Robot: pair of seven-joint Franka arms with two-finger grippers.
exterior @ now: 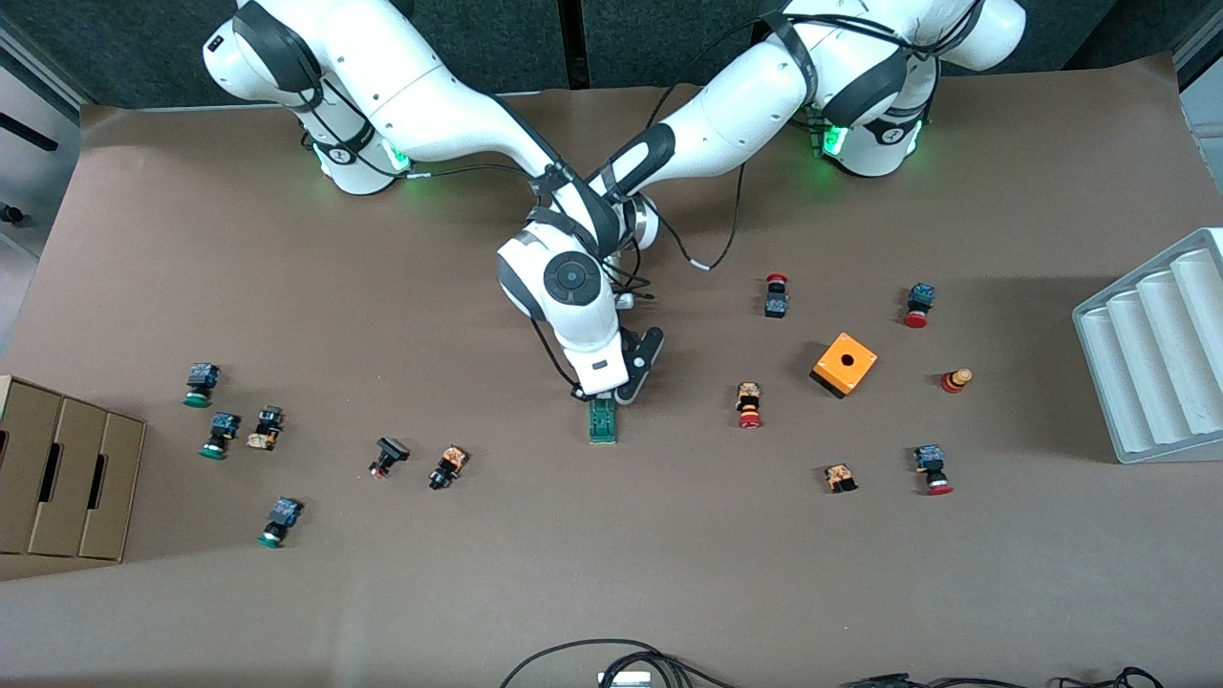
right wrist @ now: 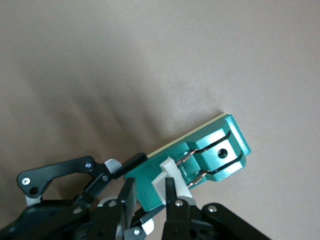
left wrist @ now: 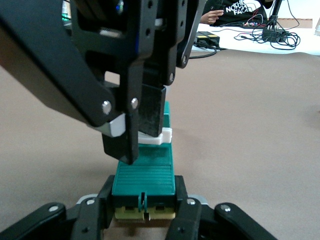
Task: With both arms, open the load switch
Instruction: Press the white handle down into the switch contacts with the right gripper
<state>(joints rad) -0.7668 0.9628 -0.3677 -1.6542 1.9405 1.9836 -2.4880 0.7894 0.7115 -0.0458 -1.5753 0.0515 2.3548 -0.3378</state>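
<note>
My left gripper (left wrist: 145, 212) is clamped on the end of the load switch (exterior: 603, 420), fingers pressed to both its sides. My right gripper (right wrist: 150, 197) is closed on its white sliding piece (right wrist: 167, 175), pinching it from above. The switch lies flat mid-table on the brown paper surface (exterior: 611, 573), nearer the front camera than both grippers. An orange cube (exterior: 844, 364) sits toward my left arm's end, small push buttons (exterior: 750, 405) scattered about, cardboard boxes (exterior: 62, 478) toward my right arm's end.

Brown paper-covered table (exterior: 669, 573), dark curtain wall (exterior: 497, 43), cardboard box (exterior: 57, 478), grey ridged tray (exterior: 1161, 349), cables (exterior: 611, 659)
</note>
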